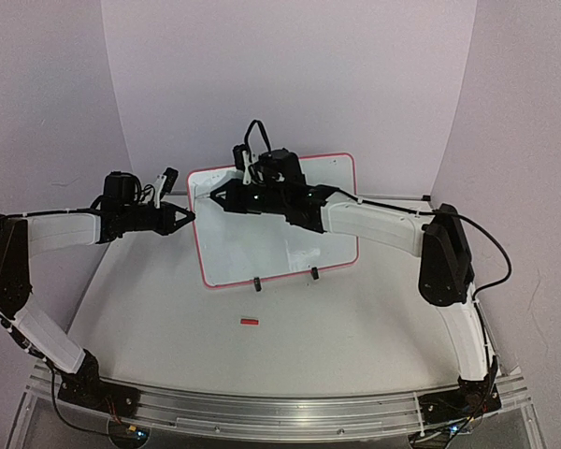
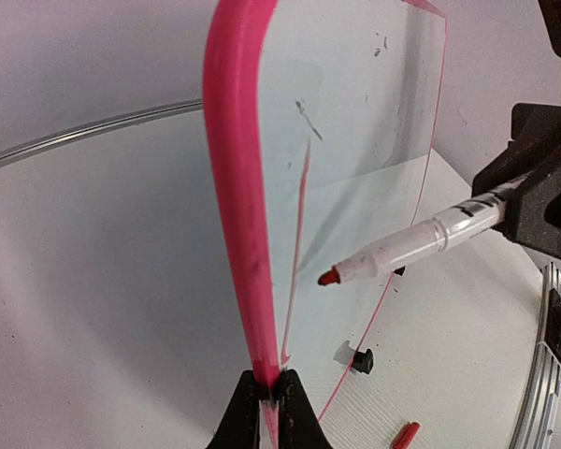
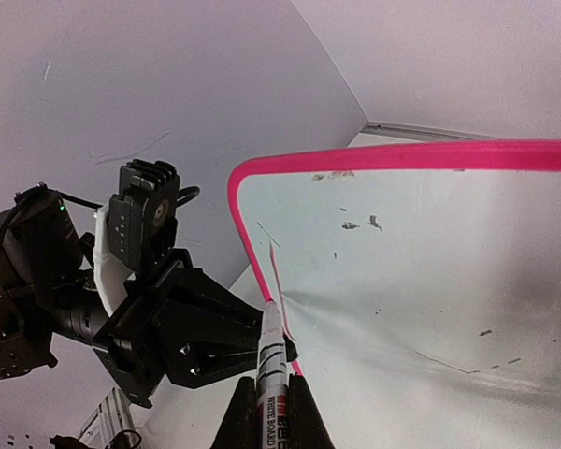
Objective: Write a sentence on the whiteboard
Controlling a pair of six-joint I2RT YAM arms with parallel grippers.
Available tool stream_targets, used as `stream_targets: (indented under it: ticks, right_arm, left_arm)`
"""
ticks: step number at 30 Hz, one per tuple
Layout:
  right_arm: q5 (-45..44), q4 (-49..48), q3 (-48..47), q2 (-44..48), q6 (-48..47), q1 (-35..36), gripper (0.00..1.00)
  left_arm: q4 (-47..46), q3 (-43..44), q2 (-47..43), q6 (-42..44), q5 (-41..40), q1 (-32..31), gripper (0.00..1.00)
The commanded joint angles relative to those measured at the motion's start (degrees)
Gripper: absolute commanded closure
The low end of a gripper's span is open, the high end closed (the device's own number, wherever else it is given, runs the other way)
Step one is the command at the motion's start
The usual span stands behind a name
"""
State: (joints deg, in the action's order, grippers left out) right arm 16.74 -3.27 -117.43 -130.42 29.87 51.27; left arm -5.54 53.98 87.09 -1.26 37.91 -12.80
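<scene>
Plainly the writing step has only just been reached: the whiteboard [image 1: 262, 248] stands upright at mid-table, tilted back a little on its two black feet [image 1: 258, 283], and no sentence shows on it, only faint grey smudges [image 3: 360, 224] toward its 12 o'clock edge. The left gripper [image 1: 189, 221] is clamped on the red frame at the board's 9 o'clock side, steadying it. The right gripper [image 3: 271, 388] reaches in from 3 o'clock across the board's face and is clenched round a marker [image 3: 273, 337]. The marker's bare red tip points at the upper left part of the white surface, close beside the frame. Whether the tip touches the board cannot be told from any view.

The next move, by this reading, calls for pressing the tip lightly onto the surface near 10 o'clock and drawing it toward 3 o'clock. The left arm must hold the frame firm, since a board on small feet would likely tip under a push.

Counted: one whiteboard, two feet, one marker, and one loose red cap [image 1: 250, 322] lying on the table at 6 o'clock from the board; two grippers, both occupied; written words, none.
</scene>
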Motion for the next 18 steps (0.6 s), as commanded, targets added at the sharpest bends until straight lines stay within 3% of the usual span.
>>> stream_targets:
  ticks: [1, 8, 18]
  right_arm:
    - [-1.27, -0.07, -3.23, -1.8, -0.03, -0.07, 1.0]
    - [-3.33, 1.06, -4.3, -2.26, -0.12, -0.09, 1.0]
    - [-8.92, 1.11, 1.26, 2.08, -1.66, -0.03, 1.0]
  left_arm:
    - [0.24, 1.0, -0.51, 2.83, -0.37, -0.24, 1.0]
    - [0.36, 1.03, -0.52, 3.13, -0.86, -0.3, 1.0]
    - [0.67, 0.95, -0.6, 3.45, -1.43, -0.3, 1.0]
